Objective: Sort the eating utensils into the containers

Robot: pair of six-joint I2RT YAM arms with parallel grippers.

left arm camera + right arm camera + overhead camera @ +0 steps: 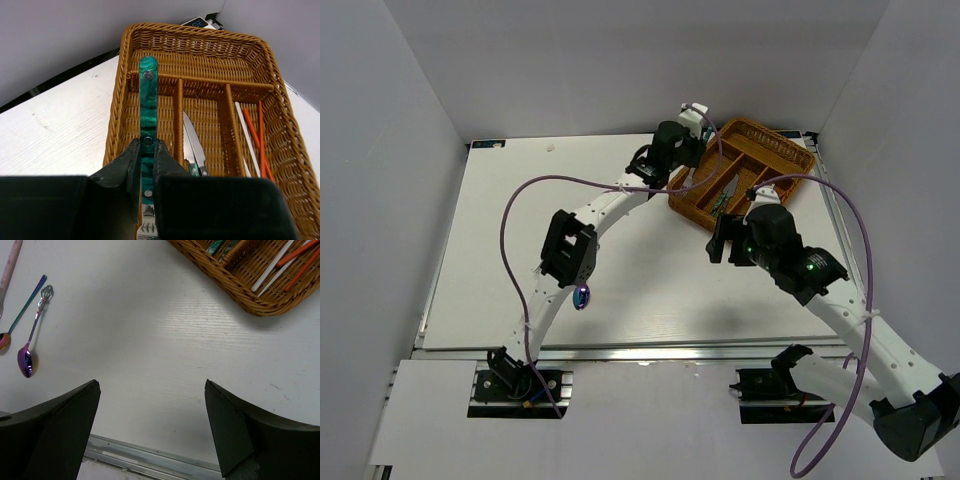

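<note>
Left claw (147, 150) is clamping a teal-handled utensil (148, 95) over the leftmost compartment of the wicker tray (116, 115); the utensil's head is running out of view. Knives (192, 145) and chopsticks (261, 135) are lying in the compartments rightward. Right claw (151, 390) is hanging spread apart near the tray, with two spoons (25, 362) lying well apart from it.

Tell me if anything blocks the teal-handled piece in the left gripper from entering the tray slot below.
Nothing visible does. The left gripper holds the teal-handled piece over the leftmost long slot of the wicker tray; that slot looks bare, and the knives lie beyond the divider.
</note>
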